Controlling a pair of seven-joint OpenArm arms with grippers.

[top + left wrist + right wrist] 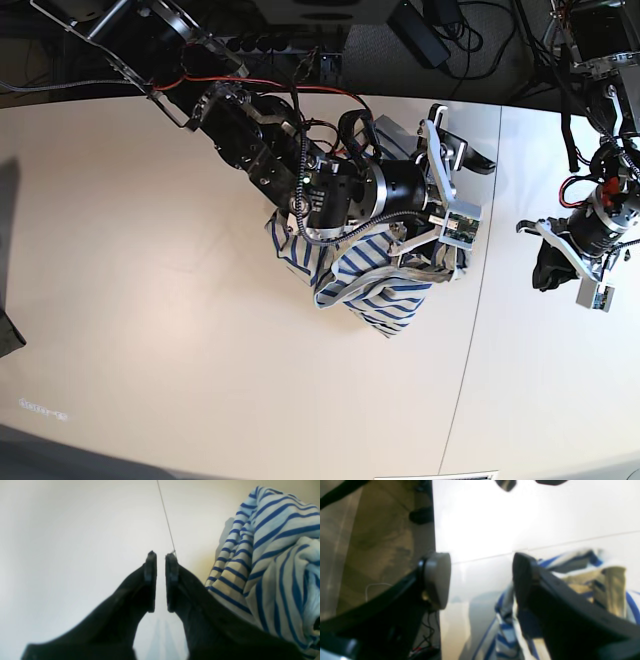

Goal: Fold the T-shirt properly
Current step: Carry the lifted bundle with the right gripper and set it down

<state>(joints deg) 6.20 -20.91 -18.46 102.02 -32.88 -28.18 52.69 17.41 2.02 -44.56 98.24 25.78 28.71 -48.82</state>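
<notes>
Reaching across the T-shirt [385, 290] with the right gripper [481, 580], jaws spread wide and nothing gripped between; probably placed that way to straddle an edge of cloth, or just after letting one go, with no telling which from these views. Taking the table seam [462, 350] as landmark: T-shirt bunched and rumpled on the right arm's side, nearest edge close beside the seam; right gripper above that same edge, next to the seam. On the opposite side of the seam, left gripper [161, 555] well apart from the cloth, fingers parallel with only a slim gap, empty. Likely parked there to leave room for the right arm's reach. No fold worth calling neat, stripes running every which way; judged an early, spreading-out stage. Worth pulling the heap flat before any folding, to avoid trapping creases inside.
</notes>
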